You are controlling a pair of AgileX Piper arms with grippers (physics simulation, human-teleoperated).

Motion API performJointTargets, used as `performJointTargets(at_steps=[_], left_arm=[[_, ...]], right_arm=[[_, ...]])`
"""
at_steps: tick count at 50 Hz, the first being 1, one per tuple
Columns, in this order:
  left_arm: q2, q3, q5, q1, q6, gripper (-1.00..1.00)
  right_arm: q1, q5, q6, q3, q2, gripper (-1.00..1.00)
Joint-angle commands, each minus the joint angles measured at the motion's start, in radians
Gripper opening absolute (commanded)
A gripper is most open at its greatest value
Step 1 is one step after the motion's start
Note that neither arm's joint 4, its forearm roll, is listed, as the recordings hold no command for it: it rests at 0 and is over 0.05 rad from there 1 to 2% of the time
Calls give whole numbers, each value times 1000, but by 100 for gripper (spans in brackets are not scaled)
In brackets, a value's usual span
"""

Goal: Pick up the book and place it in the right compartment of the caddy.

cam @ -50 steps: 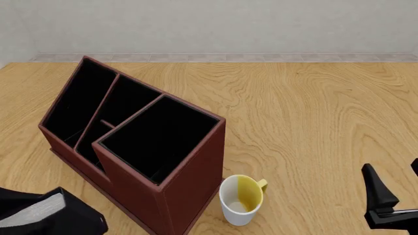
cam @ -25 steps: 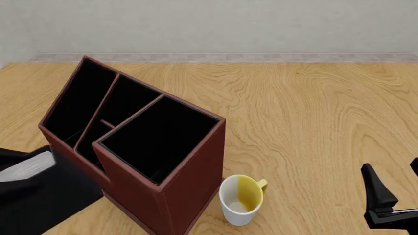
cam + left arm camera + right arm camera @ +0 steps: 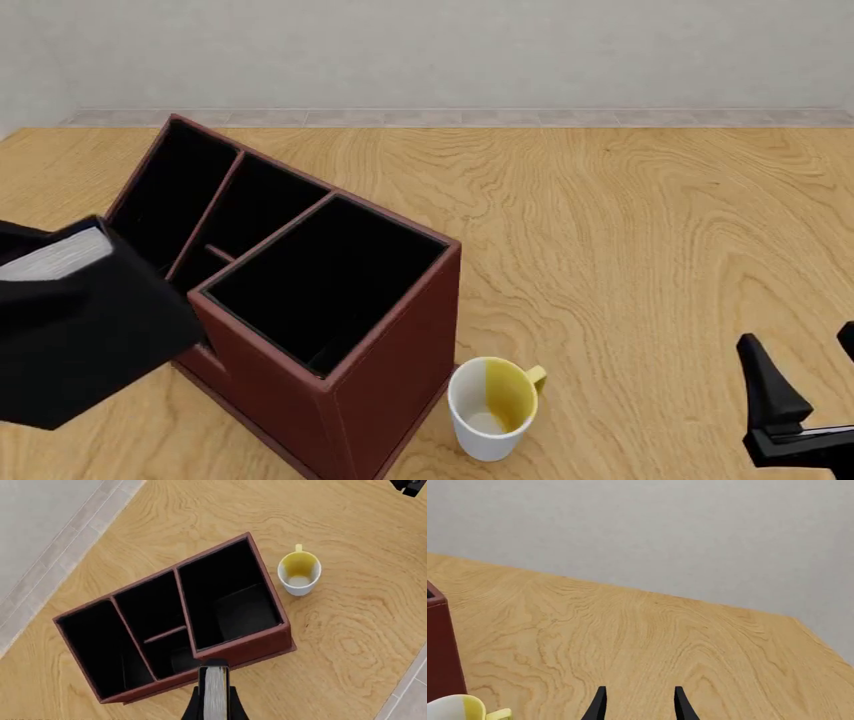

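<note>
Two risks stand out. One is that the book, held in the air at the left of the front view and overlapping the caddy's low end, sits over the wrong part of the box. From the left wrist view its grey page edge lines up near the wall between the small middle section and the right compartment, so a straight descent could catch the red-brown rim or a black divider, or drop it into a narrow slot. The book looks about as tall as the caddy, and a tilted entry could jam it against the walls or tip it out of the grip.

The left gripper's dark fingers press on both covers of the book, clamped on it. The right gripper hangs idle with its fingers spread, holding nothing, well apart from the caddy.

Another hazard is the mug, just beside the caddy's tall end; a wide swing could knock it.

Only the left wrist view looks straight down into all the compartments and shows the book edge-on. Only the front view shows the book's broad black cover and its height relative to the rim. From the right wrist view come merely a sliver of caddy wall, the mug's rim and bare table
</note>
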Motion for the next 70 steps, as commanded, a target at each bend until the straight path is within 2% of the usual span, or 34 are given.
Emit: performJointTargets(at_steps=[1,17,24,27,31,36,40,42,47,53,54,58,61,64,70], left_arm=[[40,-60,0,29,51,-100],[97,-163,0,37,97,-100],[135,-248,0,27,110,-100],[157,-283,0,57,151,-100],[183,-316,0,26,170,-100],[227,-374,0,10,169,-100],[260,-427,0,-45,151,-100],[274,-443,0,-40,156,-100],[322,-506,0,-88,120,-100],[362,-555,0,-99,103,-100],[375,-582,0,-112,79,-100],[401,-611,0,-127,75,-100],[417,-594,0,-87,130,-100],[434,-634,0,-112,103,-100],[450,-660,0,-133,97,-100]], right_arm=[[0,-4,-2,-1,5,100],[3,-5,-1,0,5,100],[4,-3,-1,0,4,100],[4,-3,-2,0,5,100],[3,1,-3,0,1,100],[3,-3,-3,-1,6,100],[5,-7,-1,-1,10,100],[5,-8,-1,0,11,100],[7,-10,-1,0,13,100],[7,-6,-5,0,9,100],[7,-7,-5,0,10,100],[6,-6,-7,-1,11,100],[6,-5,-7,-1,10,100],[7,-7,-7,-1,12,100],[7,-11,-9,-1,15,100]])
